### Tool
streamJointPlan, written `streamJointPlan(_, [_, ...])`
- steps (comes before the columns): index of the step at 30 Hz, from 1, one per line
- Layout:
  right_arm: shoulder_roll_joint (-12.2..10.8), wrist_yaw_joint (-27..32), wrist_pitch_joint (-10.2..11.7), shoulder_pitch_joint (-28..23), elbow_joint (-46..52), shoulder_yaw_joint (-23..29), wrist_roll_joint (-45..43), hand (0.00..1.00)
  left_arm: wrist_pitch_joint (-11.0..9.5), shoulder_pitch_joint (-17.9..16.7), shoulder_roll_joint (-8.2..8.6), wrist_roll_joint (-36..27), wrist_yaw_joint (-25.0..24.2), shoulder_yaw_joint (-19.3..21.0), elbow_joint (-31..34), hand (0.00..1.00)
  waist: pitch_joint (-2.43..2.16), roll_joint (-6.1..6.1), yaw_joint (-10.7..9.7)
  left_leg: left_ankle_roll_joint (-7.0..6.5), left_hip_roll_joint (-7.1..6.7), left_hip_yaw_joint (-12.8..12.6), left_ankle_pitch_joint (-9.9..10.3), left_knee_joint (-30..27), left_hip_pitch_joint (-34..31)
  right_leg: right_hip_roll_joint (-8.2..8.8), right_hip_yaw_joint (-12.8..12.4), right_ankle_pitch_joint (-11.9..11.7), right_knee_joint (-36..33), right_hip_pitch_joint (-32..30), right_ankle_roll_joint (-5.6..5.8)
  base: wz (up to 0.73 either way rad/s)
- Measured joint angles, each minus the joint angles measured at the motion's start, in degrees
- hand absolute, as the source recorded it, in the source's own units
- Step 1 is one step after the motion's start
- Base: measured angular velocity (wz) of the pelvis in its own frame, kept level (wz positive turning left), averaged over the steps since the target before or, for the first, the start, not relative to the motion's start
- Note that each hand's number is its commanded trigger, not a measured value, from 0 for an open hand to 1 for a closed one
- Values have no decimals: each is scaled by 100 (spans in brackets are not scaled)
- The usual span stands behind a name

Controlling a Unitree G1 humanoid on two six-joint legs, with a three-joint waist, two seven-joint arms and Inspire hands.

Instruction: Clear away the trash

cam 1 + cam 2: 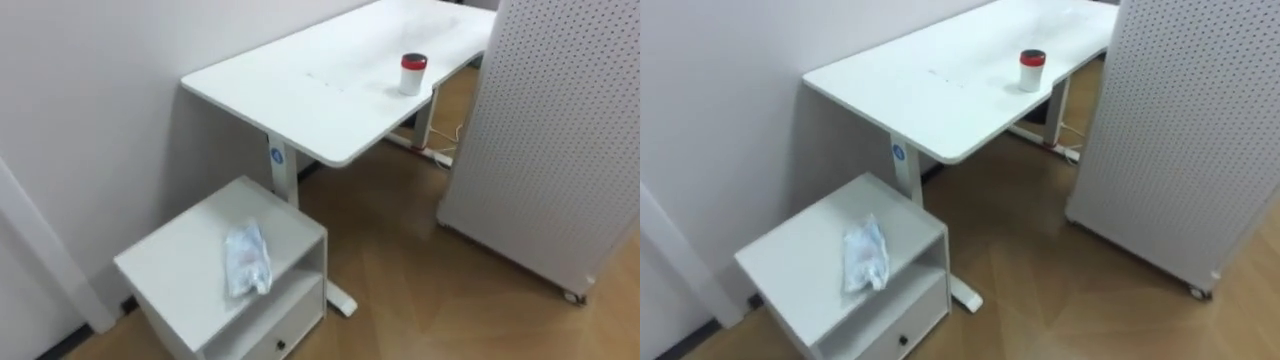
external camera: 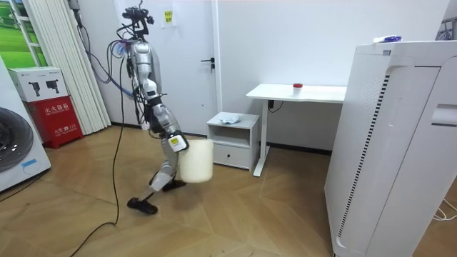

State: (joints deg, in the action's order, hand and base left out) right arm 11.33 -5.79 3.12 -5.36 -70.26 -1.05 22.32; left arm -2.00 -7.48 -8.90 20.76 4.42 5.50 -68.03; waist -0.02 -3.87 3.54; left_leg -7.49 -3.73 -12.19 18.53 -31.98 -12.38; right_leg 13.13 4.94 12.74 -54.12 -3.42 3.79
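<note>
A crumpled piece of garbage point(image 1: 247, 260), pale and plastic-looking, lies on top of a small white cabinet point(image 1: 170, 262) that stands against the wall. It sits toward the cabinet's front edge, touching nothing else. Below the top there is an open shelf and, under that, a drawer with a dark knob point(image 1: 281, 346). Just beside the cabinet, further along the wall, stands a long white table point(image 1: 300, 90). On it is a single white cup with a red lid point(image 1: 413, 73), upright and well apart from the garbage. A tall white perforated panel on castors point(image 1: 560, 130) stands across the wooden floor from the table.

In the room view the robot stands on the wooden floor, leaning, facing the cabinet and some way short of it. Its right hand point(image 2: 176, 143) hangs low on the side nearer the camera. A white bin point(image 2: 196, 160) hangs at that hand, clear of the floor. The hand's fingers are closed on the bin. Behind the robot, at the room view's left, are a red box point(image 2: 53, 118) and a washing machine point(image 2: 14, 143).
</note>
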Motion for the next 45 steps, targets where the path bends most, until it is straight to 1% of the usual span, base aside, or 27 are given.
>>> streamJointPlan(1, [-18, -10, 0, 10, 50, 0, 0, 100, -10, 18, -16, -4, 40, -4, 2, 0, -13, 38, 4, -13, -4, 5, 17, 53, 67, 17, -7, -181, -179, -98, -8, -12])
streamJointPlan(2, [-52, -42, 6, 21, 146, 2, 39, 100, -10, 51, -41, -59, 136, 0, 9, 0, -1, 43, -6, -34, -4, 18, 32, 172, 193, 49, 46, -269, -428, -322, -17, -4])
streamJointPlan(4, [-63, -78, 62, 31, 245, 6, 131, 100, -34, 81, -40, -108, 289, -25, 92, 0, 25, 86, -30, -39, 52, 61, 35, 333, 284, 40, 204, -59, -557, -734, -41, 2])
streamJointPlan(6, [-61, -71, 95, 19, 326, -2, 175, 100, -66, 77, -37, -126, 398, -44, 207, 0, 44, 169, -33, -6, 189, 123, 36, 546, 419, -134, 377, 284, 176, -1090, -55, 0])
streamJointPlan(7, [-62, -71, 101, 12, 366, -5, 178, 100, -72, 82, -51, -179, 410, -122, 219, 0, 42, 189, -37, 14, 230, 144, 39, 590, 435, -222, 376, 324, 523, -1154, -61, -4])
streamJointPlan(8, [-61, -69, 109, 16, 401, -35, 219, 100, -85, 98, -86, -339, 411, -264, 223, 0, 67, 216, -41, 53, 303, 154, 32, 707, 514, -374, 368, 338, 1350, -1206, -75, 0])
streamJointPlan(9, [-61, -70, 122, 13, 418, -83, 241, 100, -91, 100, -96, -458, 408, -369, 235, 0, 65, 216, -63, 91, 320, 199, 17, 835, 578, -481, 361, 267, 2243, -1199, -98, 7])
streamJointPlan(10, [-61, -68, 135, 13, 411, -109, 244, 100, -99, 103, -85, -495, 407, -378, 236, 0, 61, 208, -87, 110, 319, 222, 8, 902, 617, -545, 331, 152, 2717, -1139, -107, 26])
streamJointPlan(11, [-71, -68, 196, 14, 359, -107, 245, 100, -116, 101, -54, -544, 407, -381, 225, 0, 56, 224, -178, 162, 329, 347, 5, 1009, 725, -669, 290, -340, 3279, -1065, -114, 39])
streamJointPlan(12, [-88, -62, 250, -38, 328, -105, 243, 100, -148, 85, -30, -559, 410, -380, 223, 0, -4, 242, -222, 233, 349, 447, -10, 1134, 855, -792, 303, -579, 3480, -893, -50, 33])
streamJointPlan(15, [-87, -60, 387, -26, 176, -136, 238, 100, -323, -44, -16, -768, 515, -356, 250, 0, 7, 302, -195, 402, 434, 451, -117, 1475, 1148, -938, 281, -588, 3696, -604, -88, -4])
streamJointPlan(18, [-64, -65, 439, -24, 102, -323, 240, 100, -401, -61, -11, -778, 676, -360, 309, 0, 3, 318, -225, 470, 508, 448, -159, 1715, 1391, -1045, 144, -577, 3927, -378, -106, -14])
streamJointPlan(20, [-55, -62, 452, 41, 102, -456, 220, 100, -490, 23, -10, -774, 743, -360, 312, 0, 15, 290, -248, 520, 516, 447, -188, 1706, 1370, -1071, 80, -574, 3941, -398, -109, -11])
streamJointPlan(22, [-54, -68, 456, 159, 90, -451, 156, 100, -546, 222, -10, -752, 786, -317, 323, 0, 5, 260, -275, 522, 519, 447, -190, 1664, 1239, -1063, 81, -574, 3901, -541, -110, -1])
streamJointPlan(23, [-60, -66, 459, 260, 67, -462, 115, 100, -575, 380, -10, -744, 864, -319, 329, 0, 39, 227, -311, 524, 497, 410, -189, 1297, 1024, -985, 34, -585, 3782, -642, -130, 35])
streamJointPlan(24, [-97, -37, 483, 402, 26, -491, 38, 100, -622, 621, -14, -771, 929, -370, 318, 0, 186, 29, -307, 643, 448, 220, -179, 218, 296, -781, -442, -595, 3786, -627, -141, 50])
streamJointPlan(25, [-98, -11, 500, 408, -50, -469, 4, 100, -686, 725, -4, -773, 964, -397, 320, 0, 182, -15, -307, 650, 395, 244, -167, 208, -8, -709, -616, -602, 3848, -626, -129, 90])
streamJointPlan(26, [-57, 17, 566, 457, -295, -320, -3, 100, -826, 1087, 47, -769, 1057, -558, 440, 0, 160, 111, -332, 735, 506, 483, -387, 785, -683, -707, -650, -588, 3743, -862, -56, 58])
streamJointPlan(27, [-77, 61, 524, 653, -443, -277, -17, 100, -950, 1278, 54, -779, 1182, -642, 597, 0, 160, 91, -146, 359, 620, 266, -906, 575, -1090, -678, -638, -343, 3420, -1185, 170, 30])
streamJointPlan(28, [-106, 61, 487, 769, -486, -309, -22, 100, -981, 1325, 46, -782, 1266, -638, 630, 0, 164, 32, -101, 354, 610, 105, -905, 573, -1124, -609, -567, -296, 3326, -1302, 198, -32])
streamJointPlan(30, [-116, 60, 492, 997, -427, -503, -35, 100, -982, 1653, -7, -775, 1535, -643, 626, 0, 207, 112, -97, 292, 627, -11, -905, 579, -1217, -627, -252, -416, 3365, -1503, 114, -31])
streamJointPlan(32, [-101, 73, 464, 1077, -359, -697, -92, 100, -1083, 1850, -9, -798, 1747, -677, 609, 0, 227, 207, -162, 205, 624, -12, -844, 613, -1242, -653, -105, -426, 3432, -1510, 134, -23])
streamJointPlan(33, [-72, 70, 423, 1112, -364, -804, -106, 100, -1132, 1982, -12, -879, 1858, -698, 608, 0, 233, 300, -233, 215, 630, 8, -855, 617, -1311, -668, -108, -462, 3407, -1612, 129, -18])
streamJointPlan(36, [2, 139, 427, 1194, -358, -912, -30, 100, -1145, 2337, -42, -1011, 2204, -698, 620, 0, 239, 431, -359, 259, 608, -12, -935, 608, -1520, -654, -163, -464, 3079, -2032, 108, -19])
streamJointPlan(40, [116, 124, 446, 1414, -323, -1178, 18, 100, -1260, 2726, -267, -1007, 2632, -679, 623, 0, 248, 442, -468, 321, 602, 141, -983, 417, -1851, -685, -138, -410, 2732, -2531, -1, -33])
streamJointPlan(42, [115, 119, 446, 1555, -284, -1185, 23, 100, -1363, 3070, -437, -1004, 2746, -685, 613, 0, 276, 438, -577, 365, 632, 233, -1051, 327, -2130, -716, -8, -440, 2671, -2777, -54, -7])
streamJointPlan(45, [123, 90, 433, 1591, -133, -1219, 157, 100, -1397, 3313, -590, -1008, 2886, -710, 614, 0, 310, 451, -677, 404, 722, 263, -1070, 213, -2392, -805, 6, -478, 2607, -3035, -112, -6])
